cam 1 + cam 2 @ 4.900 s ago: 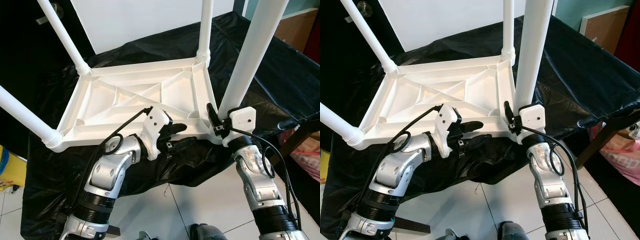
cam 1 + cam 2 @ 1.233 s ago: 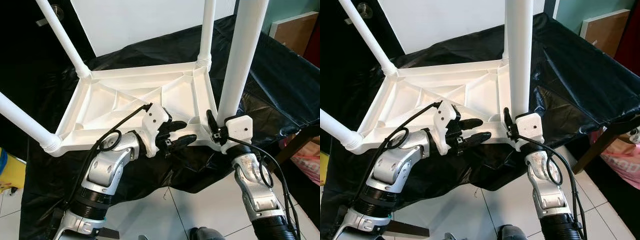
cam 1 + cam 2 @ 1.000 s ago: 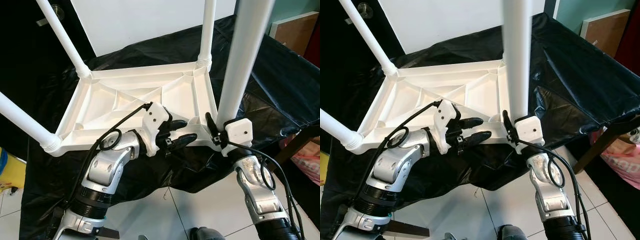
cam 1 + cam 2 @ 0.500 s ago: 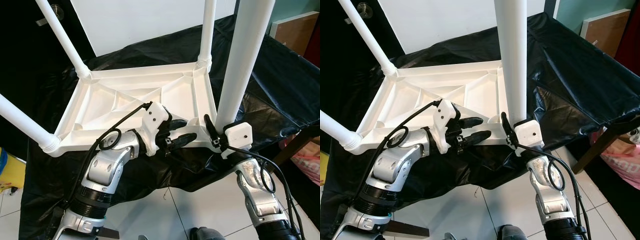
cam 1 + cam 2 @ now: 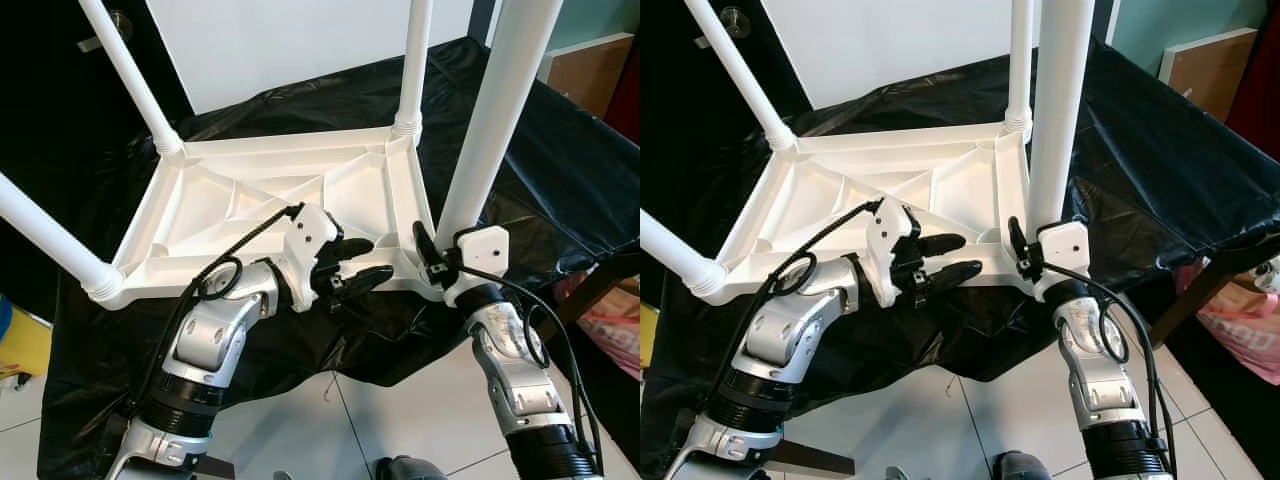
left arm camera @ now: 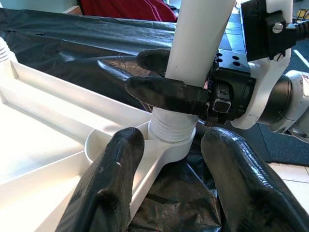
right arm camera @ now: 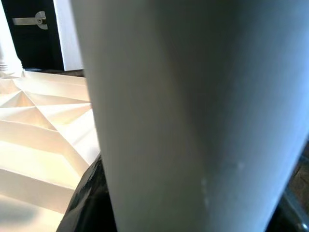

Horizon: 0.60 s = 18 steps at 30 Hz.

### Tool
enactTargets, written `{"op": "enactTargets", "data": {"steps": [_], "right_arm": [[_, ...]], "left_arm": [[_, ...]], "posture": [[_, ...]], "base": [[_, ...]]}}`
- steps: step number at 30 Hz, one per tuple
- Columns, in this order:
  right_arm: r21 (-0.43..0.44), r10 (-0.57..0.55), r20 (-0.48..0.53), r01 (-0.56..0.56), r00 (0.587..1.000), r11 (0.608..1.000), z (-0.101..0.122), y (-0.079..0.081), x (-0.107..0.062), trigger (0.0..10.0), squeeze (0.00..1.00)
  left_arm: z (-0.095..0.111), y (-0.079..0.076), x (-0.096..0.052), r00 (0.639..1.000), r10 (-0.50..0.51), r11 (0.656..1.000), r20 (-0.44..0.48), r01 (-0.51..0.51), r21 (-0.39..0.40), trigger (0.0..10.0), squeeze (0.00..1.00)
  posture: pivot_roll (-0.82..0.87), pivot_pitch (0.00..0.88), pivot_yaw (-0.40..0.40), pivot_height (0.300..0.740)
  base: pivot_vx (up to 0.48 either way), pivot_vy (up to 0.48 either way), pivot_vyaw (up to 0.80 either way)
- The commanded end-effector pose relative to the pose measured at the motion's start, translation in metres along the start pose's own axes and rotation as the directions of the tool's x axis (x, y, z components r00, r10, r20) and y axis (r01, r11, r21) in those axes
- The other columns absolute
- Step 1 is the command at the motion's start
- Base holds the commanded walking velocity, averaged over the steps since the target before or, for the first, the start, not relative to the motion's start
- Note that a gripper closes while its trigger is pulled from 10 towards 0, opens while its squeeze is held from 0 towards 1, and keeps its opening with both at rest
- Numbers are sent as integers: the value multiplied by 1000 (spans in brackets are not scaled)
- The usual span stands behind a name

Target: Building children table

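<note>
Table top: a white plastic children's table top [image 5: 270, 205] lies upside down, ribbed underside up, in the middle of the head views, on a black plastic sheet [image 5: 560, 170] draped over a surface.
Fitted legs: three white tube legs stand in corner sockets, the far-left leg [image 5: 125, 70] at upper left, the far-right leg [image 5: 412, 60] at top centre, the near-left leg [image 5: 45, 235] at the left edge.
Fourth leg: the near-right leg [image 5: 495, 115] rises from the near-right corner socket [image 6: 169, 140] toward the upper right; in the left wrist view its ribbed end sits in the socket.
Right gripper: the right gripper [image 6: 166, 77] is pinching the near-right leg just above the socket, one black finger on either side of the tube.
Left gripper: the left gripper [image 5: 355, 262] hovers over the near edge of the table top, centre of frame, fingers spread and pointing toward the socket, holding nothing.
Floor: white tiles [image 5: 400, 410] at the bottom of the frame.
Surroundings: a white wall panel [image 5: 290, 40] behind the table, and a dark door with a metal handle [image 5: 110, 30] at upper left.
</note>
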State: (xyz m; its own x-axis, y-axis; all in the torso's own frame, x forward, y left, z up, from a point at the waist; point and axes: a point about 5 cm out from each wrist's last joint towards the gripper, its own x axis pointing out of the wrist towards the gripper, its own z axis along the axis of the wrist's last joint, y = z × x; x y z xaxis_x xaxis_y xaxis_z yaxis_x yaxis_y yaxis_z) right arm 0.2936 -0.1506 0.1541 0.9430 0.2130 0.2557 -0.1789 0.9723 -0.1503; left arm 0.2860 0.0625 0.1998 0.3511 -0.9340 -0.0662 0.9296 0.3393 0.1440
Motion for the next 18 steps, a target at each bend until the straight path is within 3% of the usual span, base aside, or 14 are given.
{"op": "enactTargets", "data": {"steps": [1,12,16,18], "right_arm": [[114,-11,-221,37,975,993,-39,6,-14,10000,0],[172,-45,-281,96,959,980,-41,2,-11,10000,0],[161,-40,-287,89,957,983,-42,2,-10,10000,0],[98,-15,-242,40,970,994,-36,4,-8,10000,0]], "left_arm": [[-2,4,-3,996,89,996,0,-89,4,10000,0],[-1,4,-2,997,81,997,1,-81,7,10000,0],[-1,4,-2,997,77,997,2,-77,8,10000,0],[-1,4,-1,997,77,997,3,-77,10,10000,0]], "posture": [[-219,101,85,740],[-223,94,86,740],[-224,90,86,740],[-224,86,85,740]], "base": [[0,0,0],[0,0,0],[0,0,0],[0,0,0]]}}
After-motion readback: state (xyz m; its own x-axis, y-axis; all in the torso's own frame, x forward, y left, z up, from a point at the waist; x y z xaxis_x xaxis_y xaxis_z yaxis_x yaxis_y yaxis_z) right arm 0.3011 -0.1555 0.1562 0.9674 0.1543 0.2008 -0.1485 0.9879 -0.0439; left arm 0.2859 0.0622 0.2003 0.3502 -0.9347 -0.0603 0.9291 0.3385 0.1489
